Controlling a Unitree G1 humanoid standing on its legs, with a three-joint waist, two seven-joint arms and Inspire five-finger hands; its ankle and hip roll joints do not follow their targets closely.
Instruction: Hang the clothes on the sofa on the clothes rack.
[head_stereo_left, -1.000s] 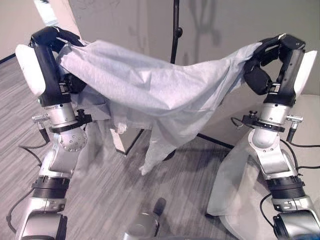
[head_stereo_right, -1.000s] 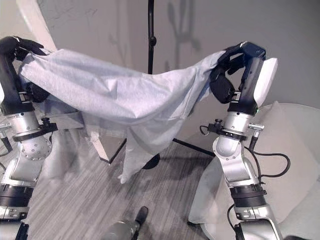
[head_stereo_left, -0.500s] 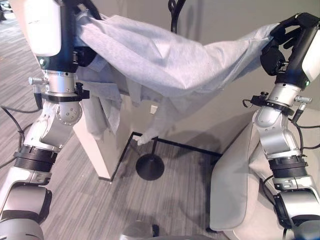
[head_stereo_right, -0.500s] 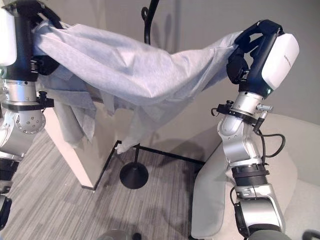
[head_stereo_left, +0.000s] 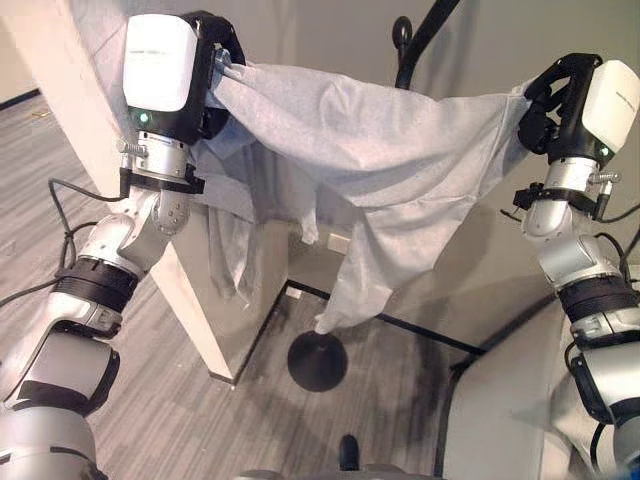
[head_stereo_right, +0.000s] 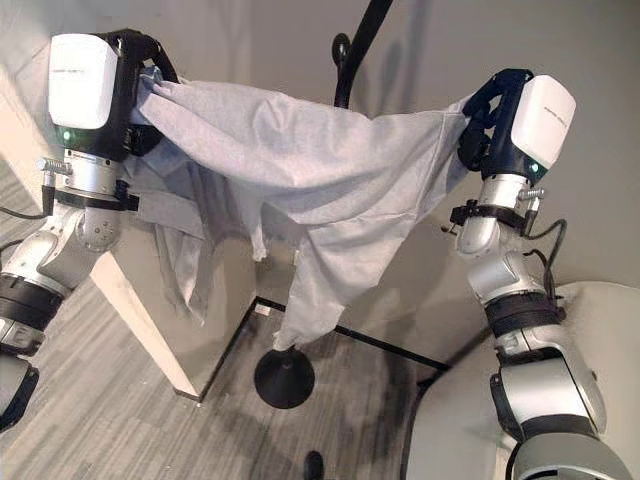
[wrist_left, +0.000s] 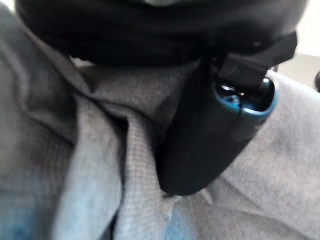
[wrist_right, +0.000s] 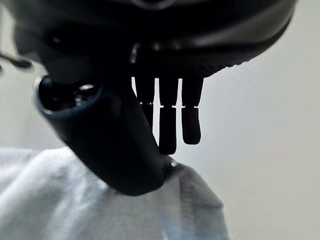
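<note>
We pinch the soft, light shirt (head_stereo_left: 380, 160) in left hand (head_stereo_left: 215, 60) and right hand (head_stereo_left: 545, 100), gripping its edges near the rack (head_stereo_left: 420, 40).

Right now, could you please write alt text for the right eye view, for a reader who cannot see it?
A pale grey garment is stretched high between the robot's left hand and right hand, each shut on one end, with a sleeve dangling below. Behind it rises the black pole of a clothes rack, whose round base stands on the floor.
</note>
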